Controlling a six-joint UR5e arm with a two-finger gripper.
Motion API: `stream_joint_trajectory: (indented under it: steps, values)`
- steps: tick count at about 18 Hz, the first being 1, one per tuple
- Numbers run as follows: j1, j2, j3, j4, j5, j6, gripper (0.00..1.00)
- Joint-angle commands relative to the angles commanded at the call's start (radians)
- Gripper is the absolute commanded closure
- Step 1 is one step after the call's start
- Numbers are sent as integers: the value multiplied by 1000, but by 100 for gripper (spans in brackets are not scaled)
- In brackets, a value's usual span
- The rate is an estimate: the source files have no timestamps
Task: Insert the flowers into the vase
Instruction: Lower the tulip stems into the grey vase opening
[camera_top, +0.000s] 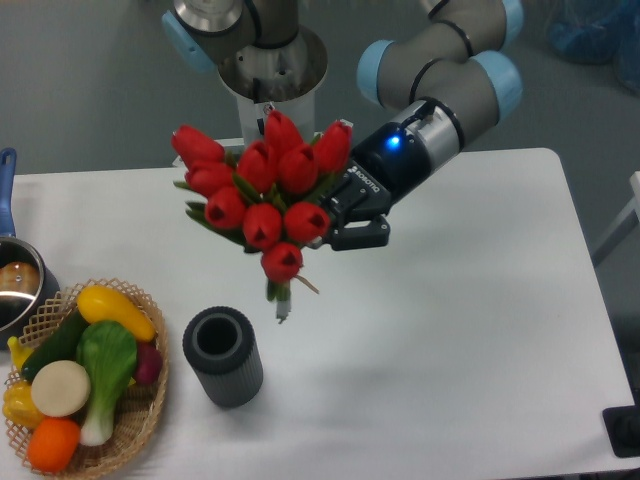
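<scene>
Camera view: my pincer (335, 215) was clenched on the flowers (262, 195), though the buds hid most of the grip, so contact looked likely rather than certain.
Flowers, position: held in the air above the table (480, 330), up and right of the vase (222, 355).
Progress: bunch lifted and near the vase; lining up over the opening and lowering remained.
Axis: stems pointed down, buds up and tilted left.

UR5e arm (440, 75) reaching leftward above table, wrist tilted, jaws closed, blue light lit
</scene>
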Motion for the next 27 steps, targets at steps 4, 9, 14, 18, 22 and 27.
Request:
stream_joint_trajectory:
  steps: [4,9,14,18,22,27]
  values:
    - [-25,0,-12,-2,-2,2,96]
    - [-38,-18,-14,-2,0,2,96]
    - [-54,-55,6,-2,12,3,96]
    - [-74,-72,14,-2,28,3,95]
    - [-98,-81,15,-2,63,3,95]
    - [-109,-97,14,0,64,5,95]
